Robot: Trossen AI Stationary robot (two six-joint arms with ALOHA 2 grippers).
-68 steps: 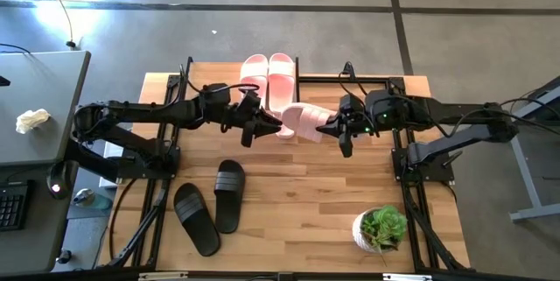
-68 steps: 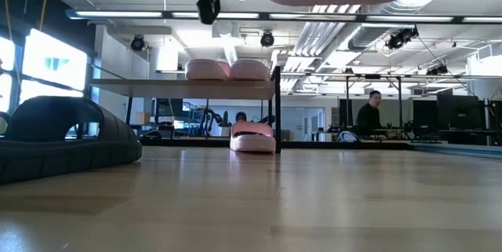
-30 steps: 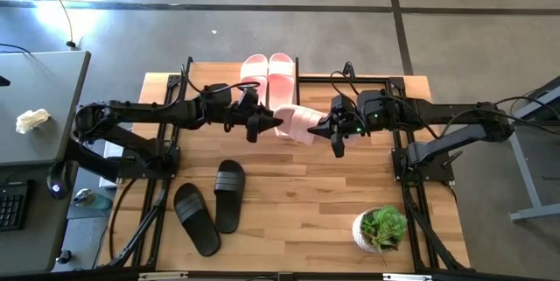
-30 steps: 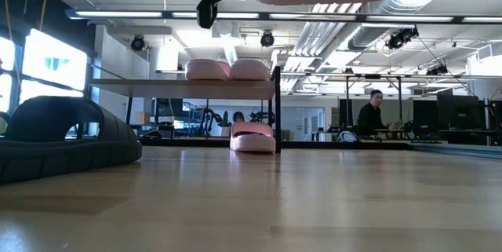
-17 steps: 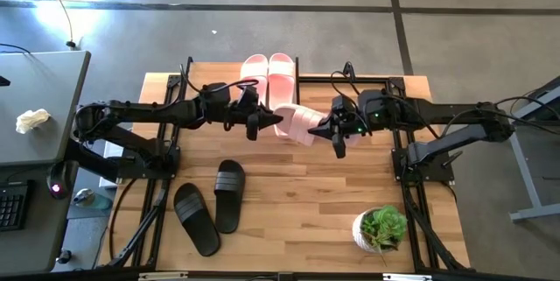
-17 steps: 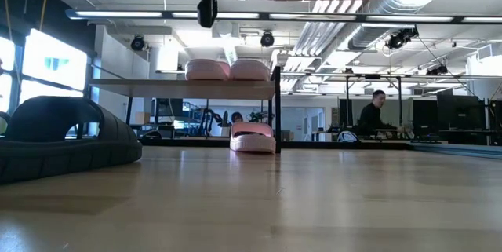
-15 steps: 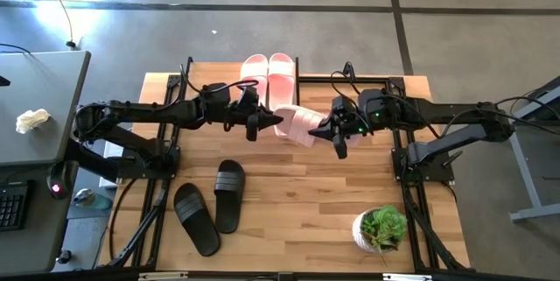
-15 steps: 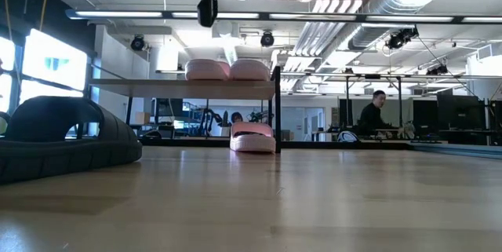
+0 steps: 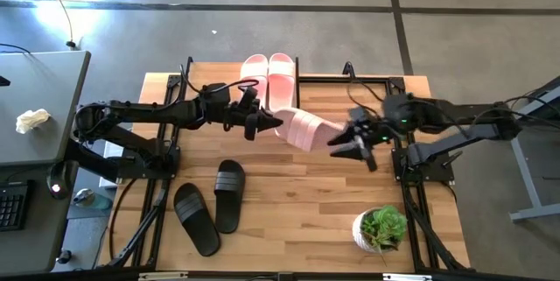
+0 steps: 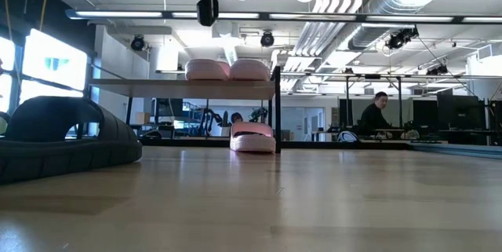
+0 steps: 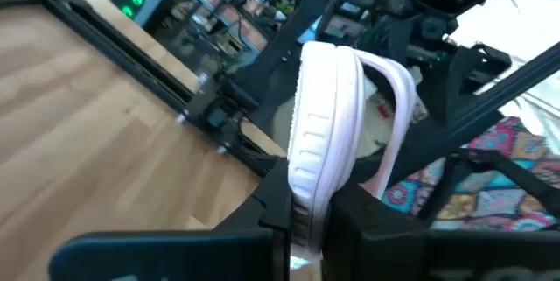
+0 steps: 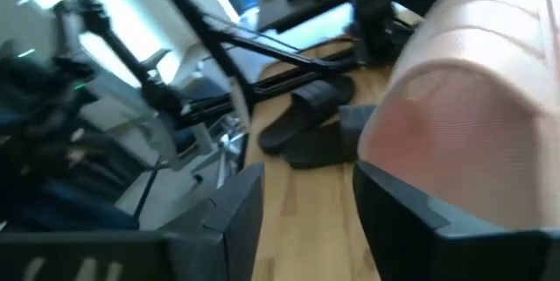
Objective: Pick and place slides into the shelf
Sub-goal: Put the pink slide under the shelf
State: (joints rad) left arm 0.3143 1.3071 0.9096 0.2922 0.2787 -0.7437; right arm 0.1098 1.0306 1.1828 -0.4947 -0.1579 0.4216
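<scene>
Counter [image 9: 324, 202]: large wooden top carrying all items, both arms reaching in from opposite sides.

Shelf [image 10: 180, 83]: at the far edge of the counter, presumably so both arms can reach it. 2 pink slides [image 9: 268, 74] parked side by side on its top board; 1 more pink slide [image 10: 252, 137] on the counter beneath it.

2 black slides [image 9: 210, 204]: lying near the front-left of the counter, well apart from the shelf, apparently awaiting pickup.

Potted plant [image 9: 381, 228]: front-right corner, clear of the work.

Held pink slide [image 9: 302, 128]: airborne at mid-counter, just in front of the shelf. Judged a handover between arms.

Left gripper [image 9: 262, 124]: fingers [image 11: 367, 220] clamped on one end of the held slide, sole pinched edge-on.

Right gripper [image 9: 350, 144]: fingers spread apart, just beside the slide's other end, gripping nothing.

Writing: no brand, label or legible text found on any item.
</scene>
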